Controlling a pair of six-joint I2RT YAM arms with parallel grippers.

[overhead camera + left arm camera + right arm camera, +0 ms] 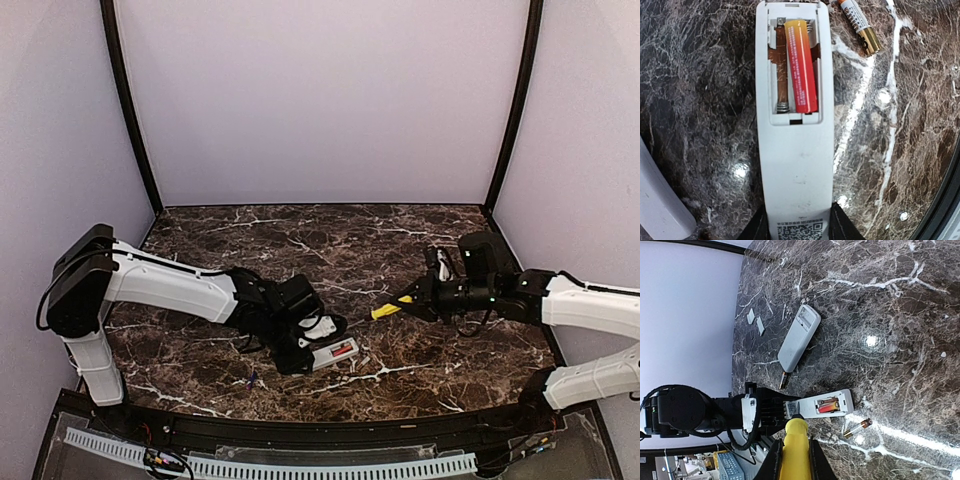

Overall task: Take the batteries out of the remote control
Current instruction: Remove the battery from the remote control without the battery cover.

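Dark marble surface (pixel 400 240) with white veins, enclosed by plain pale walls (pixel 320 100), carries all items.

**Left arm.** The left fingers (pixel 759 227) are clamped on the two long sides of the remote (pixel 795 165) at its label end. The remote lies flat on the surface, back side up, with the compartment uncovered. One slot holds a red-and-orange battery (pixel 801 65) lying lengthwise. The slot beside it shows only a bare spring and contact strip.

**Loose cell.** A loose battery (pixel 860 25) with a gold end lies on the surface just beside the compartment end of the remote, not touching it. The right wrist view shows the same cell near that end.

**Right arm.** The right fingers (pixel 816 460) are clamped on the yellow handle of the screwdriver (pixel 796 440). In the top view the handle points toward the left arm and sits well apart from the remote. The thin dark shaft is visible past the handle.

**Other items.** A second remote (pixel 799 337) lies flat on the surface beyond the held one, apart from it. Two small white covers (pixel 756 321) lie side by side near the wall, apart from the second remote.
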